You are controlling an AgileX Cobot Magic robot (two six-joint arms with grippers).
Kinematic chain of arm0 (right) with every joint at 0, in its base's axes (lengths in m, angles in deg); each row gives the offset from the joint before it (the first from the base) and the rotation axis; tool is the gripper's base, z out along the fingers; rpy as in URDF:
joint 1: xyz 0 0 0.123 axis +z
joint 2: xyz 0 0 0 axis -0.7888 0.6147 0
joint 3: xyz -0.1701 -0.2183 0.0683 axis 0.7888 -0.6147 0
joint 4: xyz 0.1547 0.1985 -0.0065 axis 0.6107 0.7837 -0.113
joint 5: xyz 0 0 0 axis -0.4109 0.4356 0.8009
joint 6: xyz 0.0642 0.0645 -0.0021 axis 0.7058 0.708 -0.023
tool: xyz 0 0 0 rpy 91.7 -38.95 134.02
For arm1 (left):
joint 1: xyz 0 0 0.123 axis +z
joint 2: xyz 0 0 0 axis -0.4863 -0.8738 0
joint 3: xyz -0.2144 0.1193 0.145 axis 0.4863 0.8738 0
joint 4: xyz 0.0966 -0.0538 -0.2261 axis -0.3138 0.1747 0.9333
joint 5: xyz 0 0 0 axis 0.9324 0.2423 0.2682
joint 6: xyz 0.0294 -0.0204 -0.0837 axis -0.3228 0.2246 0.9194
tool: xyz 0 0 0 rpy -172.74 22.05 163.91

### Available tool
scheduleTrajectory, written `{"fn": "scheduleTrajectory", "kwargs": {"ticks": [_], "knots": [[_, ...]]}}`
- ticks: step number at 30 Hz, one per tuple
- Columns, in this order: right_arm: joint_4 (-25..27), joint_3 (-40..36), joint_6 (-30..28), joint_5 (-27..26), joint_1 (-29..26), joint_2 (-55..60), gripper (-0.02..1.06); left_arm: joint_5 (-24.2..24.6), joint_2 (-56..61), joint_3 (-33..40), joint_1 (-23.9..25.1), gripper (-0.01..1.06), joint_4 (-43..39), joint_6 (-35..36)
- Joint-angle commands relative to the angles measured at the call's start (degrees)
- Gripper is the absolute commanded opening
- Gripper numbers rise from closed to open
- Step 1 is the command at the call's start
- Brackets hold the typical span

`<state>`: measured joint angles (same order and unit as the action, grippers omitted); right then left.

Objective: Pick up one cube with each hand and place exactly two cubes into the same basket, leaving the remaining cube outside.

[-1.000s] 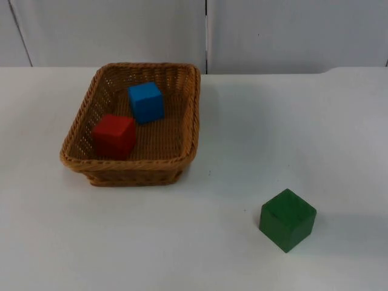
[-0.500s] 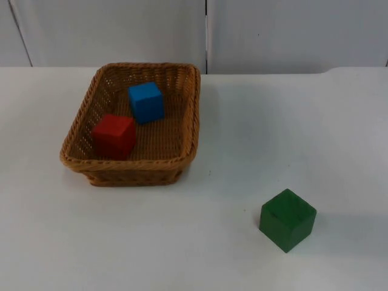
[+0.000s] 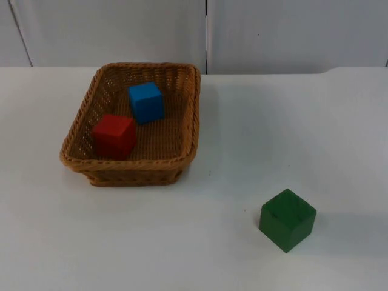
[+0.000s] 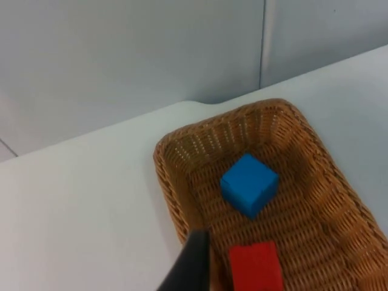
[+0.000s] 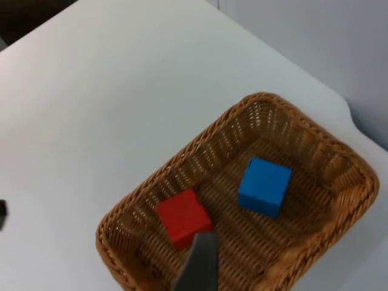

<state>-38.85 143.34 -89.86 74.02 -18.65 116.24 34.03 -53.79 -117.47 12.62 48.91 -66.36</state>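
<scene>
On the white table [image 3: 182,242], seen from the top camera, we are looking at three cubes and one basket.

Basket: we are seeing the woven basket [image 3: 189,130] sitting on the left half of the table, close to the grey wall [image 3: 121,30].

Blue cube: we are finding the blue cube [image 3: 146,102] lying inside the basket, toward the wall end.

Red cube: we are finding the red cube [image 3: 114,136] lying inside the same basket, just beside the blue one and nearer the front rim.

Green cube: we are seeing the green cube [image 3: 287,219] resting on the bare table, well apart from the basket, toward the right front.

Left gripper: we are looking along the left gripper [image 4: 193,270] from above the basket, and one dark fingertip is showing over the basket's rim; we cannot tell how its jaws are standing.

Right gripper: we are looking along the right gripper [image 5: 199,267] at the basket from the other side, with one dark fingertip showing near the red cube; its jaws are standing partly open.
</scene>
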Motion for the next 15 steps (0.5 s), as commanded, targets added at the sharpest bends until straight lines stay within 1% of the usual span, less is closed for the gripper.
{"fn": "scheduleTrajectory", "kwargs": {"ticks": [1, 3, 4, 5, 7, 12, 15], "knots": [[0.47, 0.21, -0.48, 1.39, 0.40, -0.89, 0.75, 0.46, 2.09, 1.00, -0.06, 0.85, 0.60, 0.37], [0.08, 0.21, -0.48, 3.23, 0.40, -1.00, 0.75, -0.80, 4.16, 3.50, -0.06, 0.85, 0.37, 0.37], [0.08, 0.21, -0.48, 3.23, 0.40, -1.00, 0.75, -0.80, 4.16, 3.50, -0.06, 0.85, 0.37, 0.37], [-0.18, 0.21, -0.48, 4.29, 0.40, -1.12, 0.75, -1.45, 5.34, 5.07, -0.06, 0.85, 0.37, 0.37], [-0.49, 0.21, -0.48, 4.62, 0.40, -1.37, 0.75, -2.98, 7.34, 8.20, -0.06, 0.85, 0.37, 0.37], [-0.60, 0.08, -0.48, 4.62, 0.40, -2.56, 0.75, -3.07, 10.37, 11.95, -0.06, 0.85, 0.37, 0.37], [-0.48, -2.60, -0.33, 4.62, 0.40, -5.39, 0.75, -2.49, 12.00, 13.39, -0.06, 0.85, 0.48, 0.49]]}}
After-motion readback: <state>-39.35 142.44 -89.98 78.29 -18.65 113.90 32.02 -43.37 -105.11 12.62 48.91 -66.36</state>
